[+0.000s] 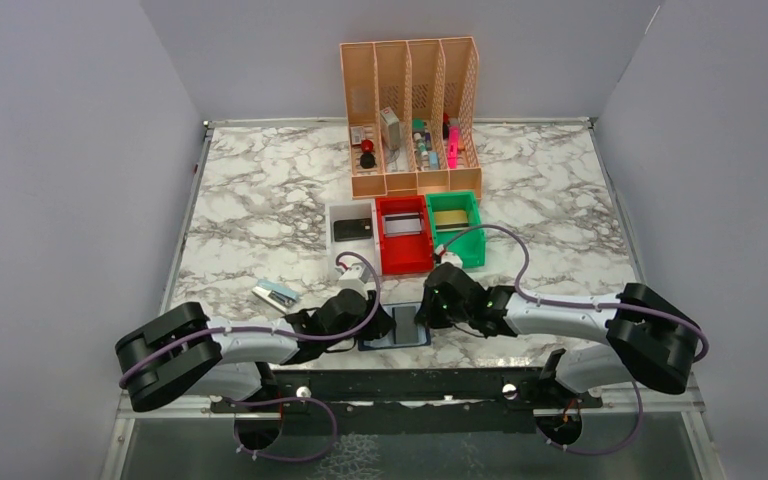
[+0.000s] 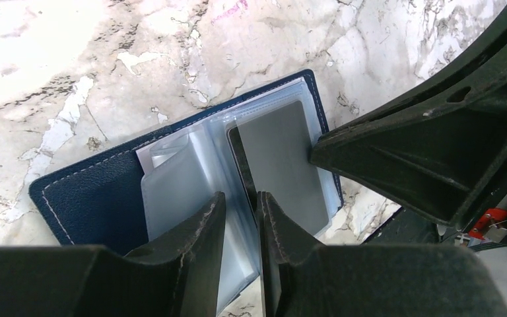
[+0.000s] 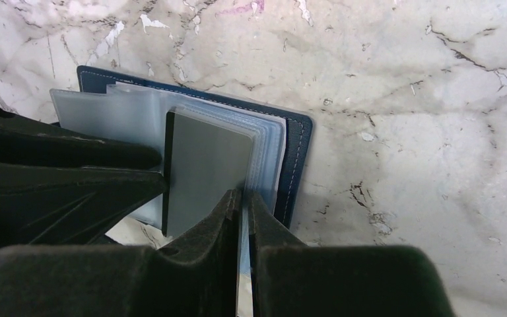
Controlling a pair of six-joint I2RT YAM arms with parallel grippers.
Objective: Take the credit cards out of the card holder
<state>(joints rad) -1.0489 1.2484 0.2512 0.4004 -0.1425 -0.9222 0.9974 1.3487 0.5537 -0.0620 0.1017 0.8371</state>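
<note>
The navy card holder lies open near the table's front edge, between my two grippers. In the left wrist view its blue cover carries clear pockets, and a grey credit card stands partly out of them. My left gripper has its jaws a narrow gap apart, astride a clear pocket page beside the card's dark edge. My right gripper is slightly open over the thin clear pocket pages at the card's right side. The holder's cover shows beyond.
White, red and green bins sit behind the holder, holding a black card, a silver card and a gold card. An orange file rack stands at the back. A small blue-white object lies left.
</note>
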